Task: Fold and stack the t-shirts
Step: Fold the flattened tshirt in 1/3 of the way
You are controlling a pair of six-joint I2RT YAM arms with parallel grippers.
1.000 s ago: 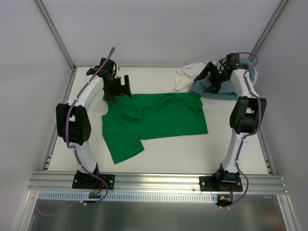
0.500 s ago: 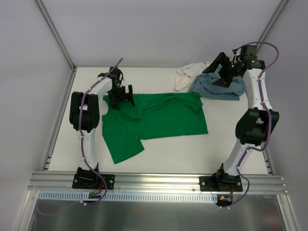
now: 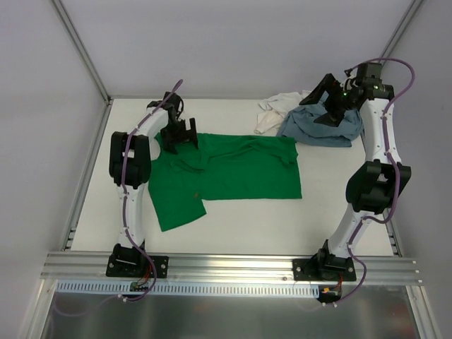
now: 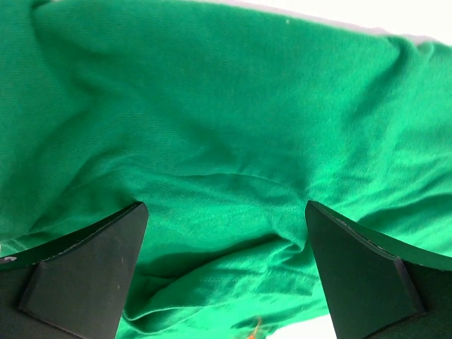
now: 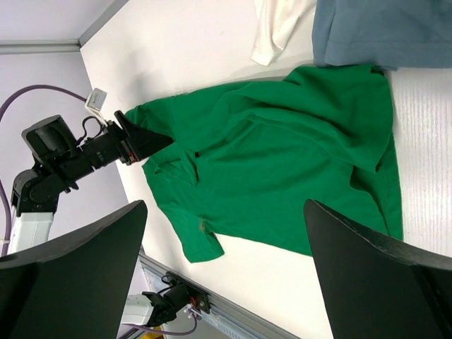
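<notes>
The bright green t-shirt [image 3: 236, 173] lies spread and wrinkled in the middle of the table. My left gripper [image 3: 183, 134] is open, low over its far left corner. In the left wrist view green cloth [image 4: 226, 141] fills the frame, and the gripper [image 4: 226, 282] straddles a fold without closing on it. My right gripper [image 3: 323, 106] is open and empty, raised above the crumpled grey-blue t-shirt [image 3: 318, 133] at the back right. The white t-shirt [image 3: 274, 109] lies bunched beside the grey-blue one. The right wrist view shows its gripper [image 5: 226, 282] open, high above the green t-shirt [image 5: 282, 169].
The table's white surface [image 3: 268, 226] runs to the aluminium rail [image 3: 233, 268] at the near edge. Grey walls and frame posts [image 3: 81, 53] close in the back and sides. The right wrist view also shows the left arm [image 5: 70, 162].
My left gripper came down onto the green shirt's far left corner, and the shirt shifted slightly left. My right arm rose off the grey-blue shirt and swung back to the right.
</notes>
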